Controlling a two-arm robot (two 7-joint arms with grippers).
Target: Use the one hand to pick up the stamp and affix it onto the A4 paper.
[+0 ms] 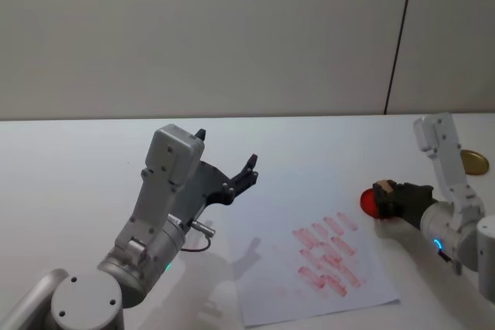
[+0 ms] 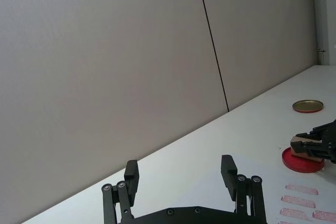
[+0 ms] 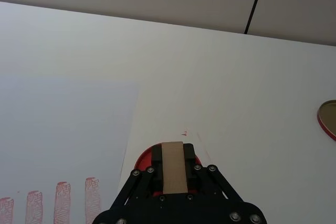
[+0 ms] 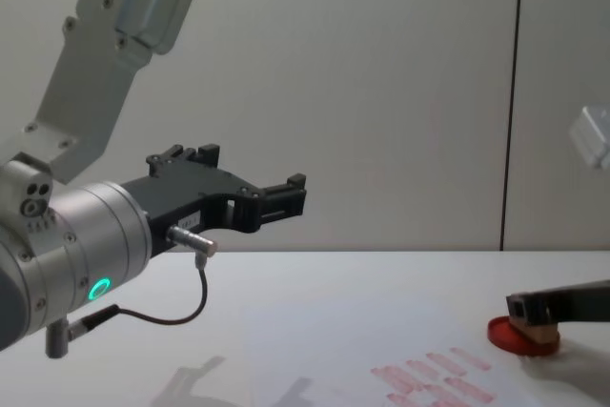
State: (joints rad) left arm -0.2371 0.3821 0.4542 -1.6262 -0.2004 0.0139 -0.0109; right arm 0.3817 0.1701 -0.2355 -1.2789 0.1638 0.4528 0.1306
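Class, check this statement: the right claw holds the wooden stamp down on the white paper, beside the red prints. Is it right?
No. The right claw holds the wooden stamp down on the red ink pad, not the white paper, beside the red prints; the right wrist view shows it. The left claw hangs open, raised.

Grey panelled wall behind white table
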